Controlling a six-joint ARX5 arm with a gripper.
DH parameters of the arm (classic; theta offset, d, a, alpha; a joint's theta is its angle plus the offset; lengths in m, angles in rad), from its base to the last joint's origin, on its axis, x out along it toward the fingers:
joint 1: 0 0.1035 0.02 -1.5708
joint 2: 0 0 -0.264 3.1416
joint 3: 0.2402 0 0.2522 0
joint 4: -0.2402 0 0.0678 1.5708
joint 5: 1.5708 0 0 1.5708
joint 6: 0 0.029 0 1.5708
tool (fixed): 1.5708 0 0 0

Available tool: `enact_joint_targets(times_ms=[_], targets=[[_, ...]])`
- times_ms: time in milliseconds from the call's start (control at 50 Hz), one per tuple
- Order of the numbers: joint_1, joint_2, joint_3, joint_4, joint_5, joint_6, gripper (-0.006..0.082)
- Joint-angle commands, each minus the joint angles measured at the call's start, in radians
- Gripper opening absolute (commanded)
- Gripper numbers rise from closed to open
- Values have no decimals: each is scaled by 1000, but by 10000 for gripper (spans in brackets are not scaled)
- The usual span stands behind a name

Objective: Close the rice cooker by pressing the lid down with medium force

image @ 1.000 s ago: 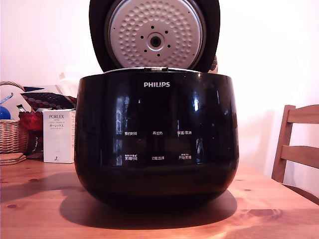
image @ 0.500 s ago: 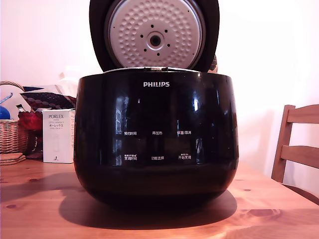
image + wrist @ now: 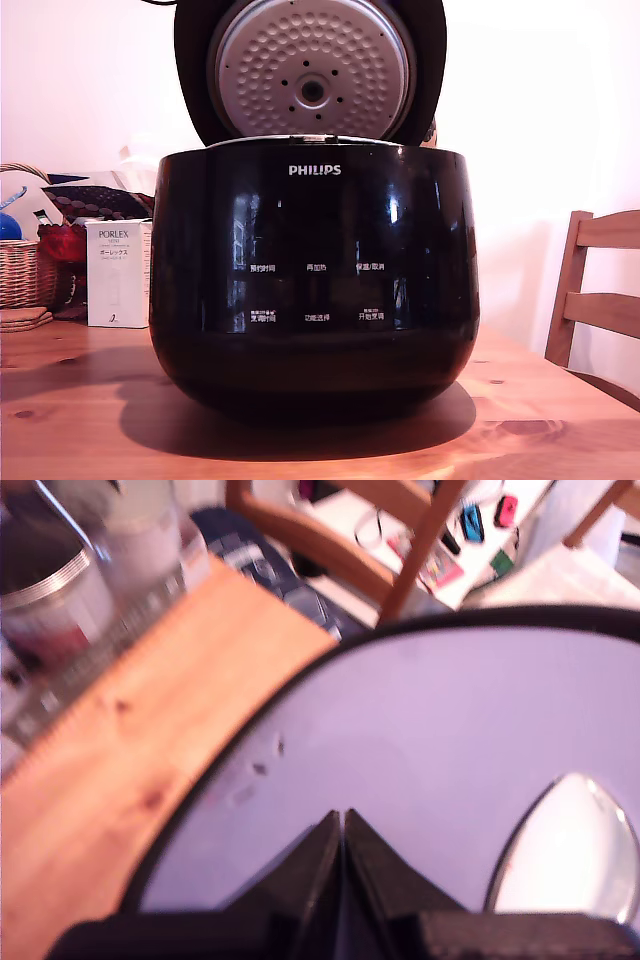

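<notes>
Jaws [image 3: 342, 825] were pressed together, gripping nothing, their tips against the lid's [image 3: 310, 70] pale outer face, presumably to push it down. That lid stood nearly upright over the cooker [image 3: 313, 280], mid-bench [image 3: 70, 400]. What the pot held was hidden.

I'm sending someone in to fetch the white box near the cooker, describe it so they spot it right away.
Start at the large glossy black rice cooker on the wooden table. On the exterior view's left stands an upright white cardboard box, beside a wicker basket. It alone bears the printed word PORLEX.
</notes>
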Motion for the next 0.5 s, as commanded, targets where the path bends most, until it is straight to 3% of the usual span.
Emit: enact_joint_targets(times_ms=[0, 180, 480], targets=[[-14, -21, -24, -10, 4, -3, -24], [-36, -26, -42, 19, -11, -2, -24], [-51, -153, -253, 165, -22, -28, -24]])
